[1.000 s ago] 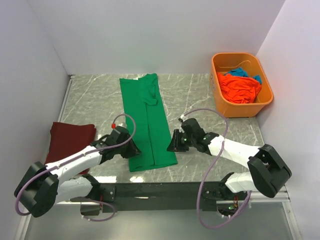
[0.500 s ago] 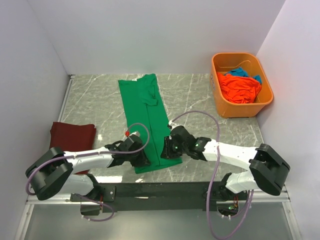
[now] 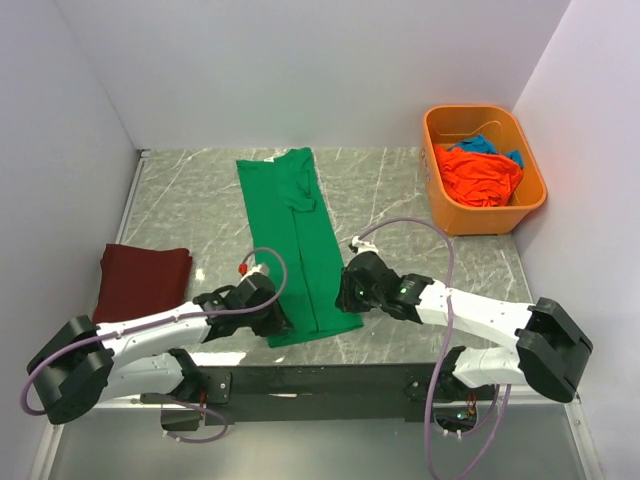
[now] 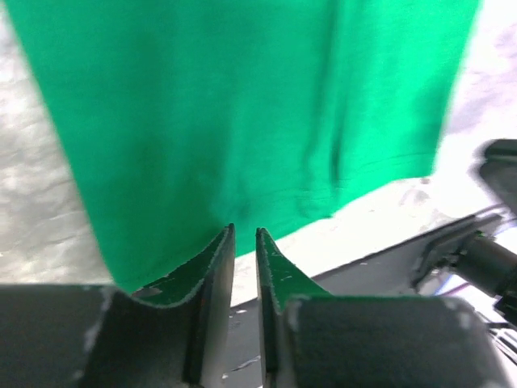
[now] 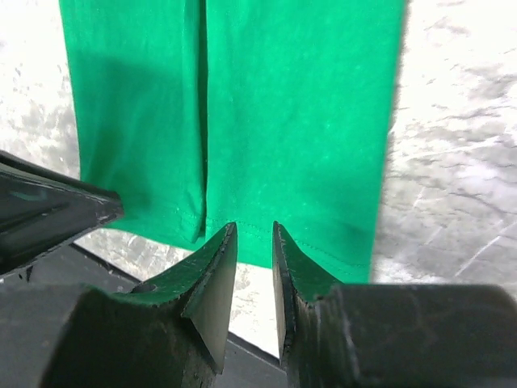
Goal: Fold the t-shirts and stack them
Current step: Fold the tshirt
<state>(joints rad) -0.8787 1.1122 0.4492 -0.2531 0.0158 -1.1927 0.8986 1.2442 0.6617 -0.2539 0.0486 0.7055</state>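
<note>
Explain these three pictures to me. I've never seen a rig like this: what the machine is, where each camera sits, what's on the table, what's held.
This is a robot: a white-and-black left arm and right arm, bolted at the table's near edge, each ending in a two-finger gripper. The wide picture comes from a fixed camera above and behind them. The two close-ups come from cameras on the wrists, looking along the fingers. On the grey marbled table lie a bright green t-shirt folded into a long strip, a folded dark red t-shirt to its left, and a rigid orange plastic tub at the right holding crumpled orange cloth and blue cloth. The left gripper and right gripper sit at the green shirt's near hem, jaws a narrow gap apart. Nothing is visibly held.
</note>
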